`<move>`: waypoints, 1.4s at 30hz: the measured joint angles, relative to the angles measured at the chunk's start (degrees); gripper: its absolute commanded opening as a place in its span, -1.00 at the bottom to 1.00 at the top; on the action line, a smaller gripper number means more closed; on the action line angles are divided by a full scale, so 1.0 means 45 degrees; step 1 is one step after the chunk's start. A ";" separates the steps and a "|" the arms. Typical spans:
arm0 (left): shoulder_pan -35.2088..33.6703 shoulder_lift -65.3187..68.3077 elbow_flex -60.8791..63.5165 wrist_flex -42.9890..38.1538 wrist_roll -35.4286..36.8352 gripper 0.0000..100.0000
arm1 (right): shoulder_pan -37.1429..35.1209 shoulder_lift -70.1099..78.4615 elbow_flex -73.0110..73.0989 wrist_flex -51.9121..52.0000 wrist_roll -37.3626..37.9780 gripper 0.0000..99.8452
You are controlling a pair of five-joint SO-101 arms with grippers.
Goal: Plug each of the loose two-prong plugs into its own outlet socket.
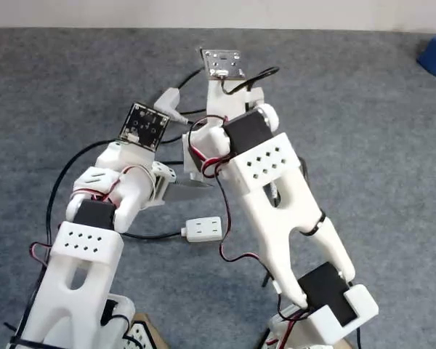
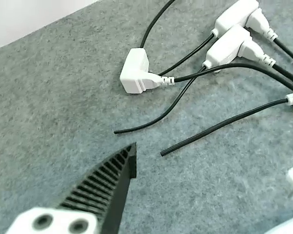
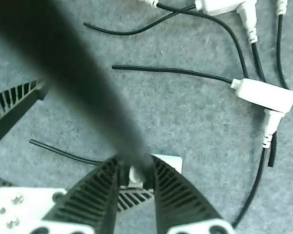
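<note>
two arms noted, both built of white printed shells with black servo blocks at the joints. left arm (image 1: 83, 251): upper plate pierced by two rows of round holes, with red and black wires looped beside it. right arm (image 1: 254, 171): same hole pattern; a black band, probably a cable tie, is wrapped round the link. a dark camera board (image 1: 143, 125) is carried at the left wrist, a silvery camera board (image 1: 223, 64) at the right. right gripper (image 3: 135, 168): black ribbed fingers (image 3: 100, 187) on a white mount (image 3: 19, 214) studded with small screws.
</note>
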 measured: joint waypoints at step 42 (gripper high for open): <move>-0.3028 -0.0059 0.1328 -0.2149 -0.1289 0.12 | 0.0703 0.0000 0.3243 0.0039 0.1856 -0.99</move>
